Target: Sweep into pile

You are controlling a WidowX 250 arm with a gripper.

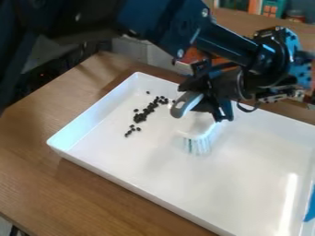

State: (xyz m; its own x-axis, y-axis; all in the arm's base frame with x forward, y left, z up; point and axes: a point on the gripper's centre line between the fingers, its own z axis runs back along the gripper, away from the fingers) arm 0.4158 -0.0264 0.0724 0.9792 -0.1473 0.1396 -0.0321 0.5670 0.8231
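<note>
– What is nearest to us?
– A wooden table [92, 198]. On it stands a white tray [184, 179], and a blue thing [311, 207] shows partly at the view's right edge
– And the brush [198, 131]?
– It is over the tray's bottom, with bristles pointing down. If they touch it, I cannot tell
– Where are the dark bits [141, 117]?
– They lie in the tray, beside the brush but apart from it, in a loose slanting line with some single ones around
– How is the tool [213, 105]?
– It pinches the brush, and the grey handle [178, 110] sticks out toward the bits
</note>
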